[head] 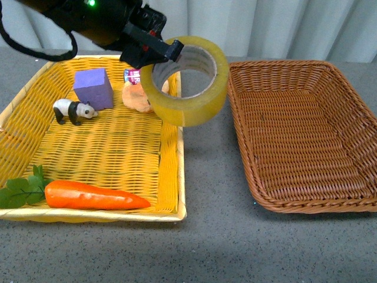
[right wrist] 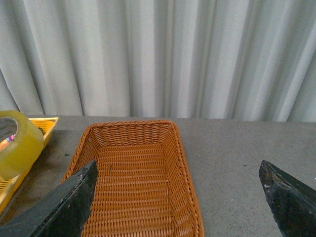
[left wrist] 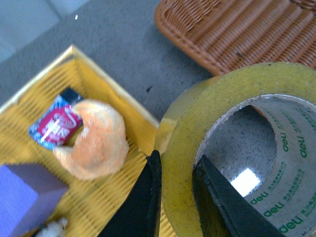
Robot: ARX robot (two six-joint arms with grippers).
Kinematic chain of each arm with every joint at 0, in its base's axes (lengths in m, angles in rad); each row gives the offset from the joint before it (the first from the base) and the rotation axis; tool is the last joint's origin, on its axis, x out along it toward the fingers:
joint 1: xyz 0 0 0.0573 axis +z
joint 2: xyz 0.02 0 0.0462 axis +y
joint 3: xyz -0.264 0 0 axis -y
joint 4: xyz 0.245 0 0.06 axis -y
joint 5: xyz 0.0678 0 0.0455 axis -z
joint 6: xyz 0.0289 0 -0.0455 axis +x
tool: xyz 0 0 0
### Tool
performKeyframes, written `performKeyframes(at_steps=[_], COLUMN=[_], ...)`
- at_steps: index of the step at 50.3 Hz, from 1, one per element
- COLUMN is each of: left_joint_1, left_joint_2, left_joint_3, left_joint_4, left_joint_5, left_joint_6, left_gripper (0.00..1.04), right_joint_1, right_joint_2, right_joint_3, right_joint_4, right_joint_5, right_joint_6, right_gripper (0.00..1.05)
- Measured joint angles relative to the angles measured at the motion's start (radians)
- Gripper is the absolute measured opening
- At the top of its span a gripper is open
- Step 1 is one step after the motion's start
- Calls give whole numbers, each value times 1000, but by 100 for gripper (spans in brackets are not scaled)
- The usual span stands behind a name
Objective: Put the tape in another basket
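My left gripper (head: 154,56) is shut on the tape (head: 187,82), a wide yellowish roll with a pale printed core, and holds it in the air over the right rim of the yellow tray (head: 23,100), near the gap between the trays. In the left wrist view my left gripper (left wrist: 177,170) has one finger outside and one inside the tape's (left wrist: 217,94) wall. The brown wicker basket (head: 353,112) sits to the right, with nothing in it; it also shows in the left wrist view (left wrist: 237,34) and the right wrist view (right wrist: 138,197). My right gripper (right wrist: 177,190) is open and held back, not above the basket.
The yellow tray holds a purple block (head: 93,87), a panda figure (head: 73,110), an orange bread-like piece (head: 138,97) with a small red packet (head: 132,75), and a carrot (head: 94,196). Grey tabletop (head: 206,247) lies around both trays. A curtain (right wrist: 173,54) hangs behind.
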Motion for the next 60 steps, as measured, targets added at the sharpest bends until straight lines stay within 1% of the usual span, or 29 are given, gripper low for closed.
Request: performKeyframes(at_steps=[12, 20, 26, 32, 44, 60], left_joint_1=[-65, -106, -134, -142, -141, -140], left_joint_2=[27, 33, 34, 41, 58, 59], left_joint_3=[105, 113, 117, 121, 121, 121], left_joint_4=[-69, -113, -96, -55, -38, -34], left_joint_5=[58, 146, 212, 198, 144, 140], left_joint_6=[158, 235, 248, 242, 240, 232], left_gripper=[15, 15, 15, 15, 15, 15], right_joint_1=[0, 0, 0, 0, 0, 0], right_joint_2=[0, 0, 0, 0, 0, 0], right_joint_3=[0, 0, 0, 0, 0, 0], right_joint_4=[0, 0, 0, 0, 0, 0], right_joint_5=[0, 0, 0, 0, 0, 0], right_joint_6=[0, 0, 0, 0, 0, 0], right_gripper=[96, 96, 96, 96, 96, 96])
